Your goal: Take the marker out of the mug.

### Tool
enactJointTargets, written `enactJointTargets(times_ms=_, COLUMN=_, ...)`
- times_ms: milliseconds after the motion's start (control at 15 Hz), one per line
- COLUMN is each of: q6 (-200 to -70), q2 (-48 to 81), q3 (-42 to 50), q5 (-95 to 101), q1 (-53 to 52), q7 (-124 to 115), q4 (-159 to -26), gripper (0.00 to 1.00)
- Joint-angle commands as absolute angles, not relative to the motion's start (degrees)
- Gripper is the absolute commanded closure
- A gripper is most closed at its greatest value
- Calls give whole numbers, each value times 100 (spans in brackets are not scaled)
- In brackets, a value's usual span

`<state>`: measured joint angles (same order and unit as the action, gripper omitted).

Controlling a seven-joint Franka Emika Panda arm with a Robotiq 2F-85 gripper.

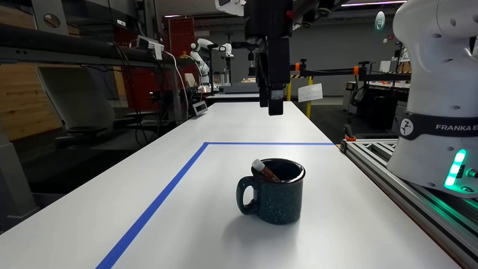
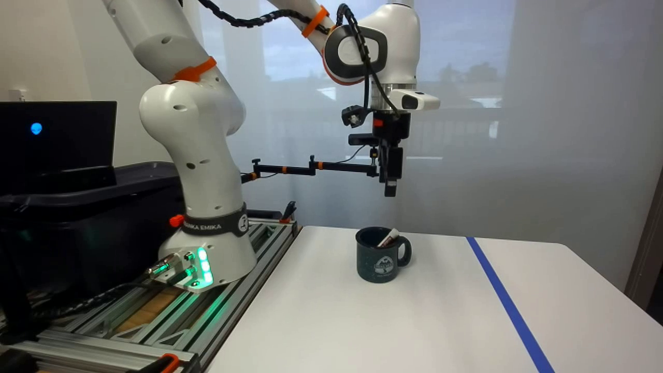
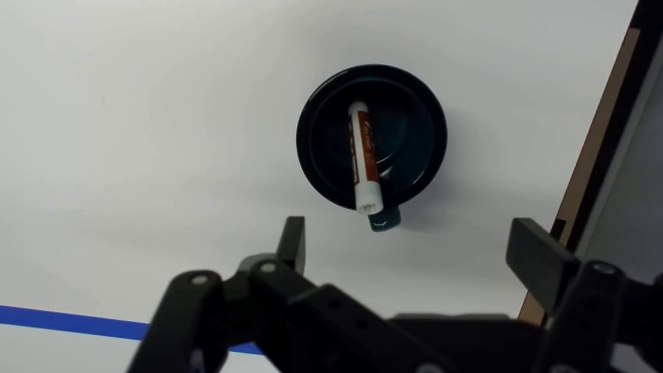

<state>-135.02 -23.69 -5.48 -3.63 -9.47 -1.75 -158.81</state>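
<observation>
Closest to the wrist camera are the fingers (image 3: 538,259) of your gripper (image 3: 406,235), framing the lower part of that view with white tabletop (image 3: 181,166) between them. The mug (image 1: 281,203) stands upright on that tabletop, and the marker (image 3: 365,155) leans inside it: one end is down in the dark interior, while the white end (image 3: 369,198) pokes out over the rim (image 3: 440,140) just beside the handle (image 3: 385,221). The rim seems to be propping it there, so I'd judge that raised end the easiest for you to take. The fingers stand to either side of the marker's line, which should suit a pinch over its narrow width, though you probably need to shift toward the mug and descend first. As for the tool, you have it spread wide, much more than the marker is thick, holding nothing and touching nothing; in both exterior views it hangs well above the mug.
</observation>
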Motion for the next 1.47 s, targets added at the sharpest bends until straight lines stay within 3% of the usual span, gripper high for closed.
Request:
enactJointTargets(times_ms=0, q6=-13382, q2=-2187, q3=-559, q5=-404, q1=-961, q7=-5, q4=-15805, gripper=0)
enactJointTargets(times_ms=1400, q6=-14651, q2=-785, q3=-794, q5=385, q1=-657, q7=-809, q4=-15718, gripper=0)
